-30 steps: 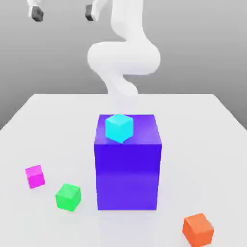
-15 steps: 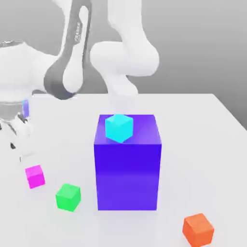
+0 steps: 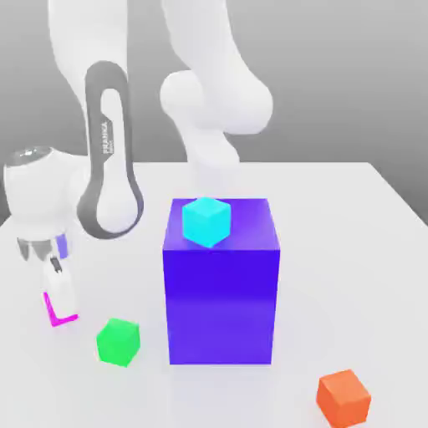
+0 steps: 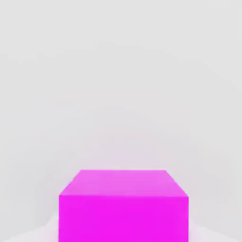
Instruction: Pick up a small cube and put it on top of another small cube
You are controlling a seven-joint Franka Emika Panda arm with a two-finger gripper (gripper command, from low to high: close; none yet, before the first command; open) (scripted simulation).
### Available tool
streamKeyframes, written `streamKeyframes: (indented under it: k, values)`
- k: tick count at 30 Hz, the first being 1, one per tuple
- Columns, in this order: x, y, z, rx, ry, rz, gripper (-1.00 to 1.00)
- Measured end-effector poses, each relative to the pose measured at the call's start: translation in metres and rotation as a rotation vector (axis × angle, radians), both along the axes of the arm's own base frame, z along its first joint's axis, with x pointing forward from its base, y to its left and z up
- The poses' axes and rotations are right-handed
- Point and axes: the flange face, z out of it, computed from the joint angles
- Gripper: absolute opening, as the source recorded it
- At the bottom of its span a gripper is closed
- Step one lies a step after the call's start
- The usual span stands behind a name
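One second back you had the arm high with fingers spread; now the gripper (image 3: 57,294) has dropped to the table at the exterior view's left and pinched onto the small cube (image 3: 60,316), so the grasp step looks done. Its fingers are pressed in against the magenta cube, hiding most of it, with just a pink edge showing under the white fingertip. The hand view has the small cube (image 4: 123,208) sitting right at the fingers, still down on the white table (image 3: 351,217). Next you likely lift and pick a target: the green cube (image 3: 117,341) is nearest, orange cube (image 3: 343,397) far right, cyan cube (image 3: 206,221) up on the blue-violet block (image 3: 221,292). Watch for slip on lift.
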Motion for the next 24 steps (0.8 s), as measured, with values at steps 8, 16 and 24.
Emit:
streamKeyframes:
  k: [8,16,24]
  values:
    - [0.011,0.010,0.061,0.004,-0.010,-0.059,-1.00]
    - [0.048,0.047,0.086,0.017,-0.034,-0.318,-1.00]
    - [0.075,0.086,0.103,0.020,-0.030,-0.589,-1.00]
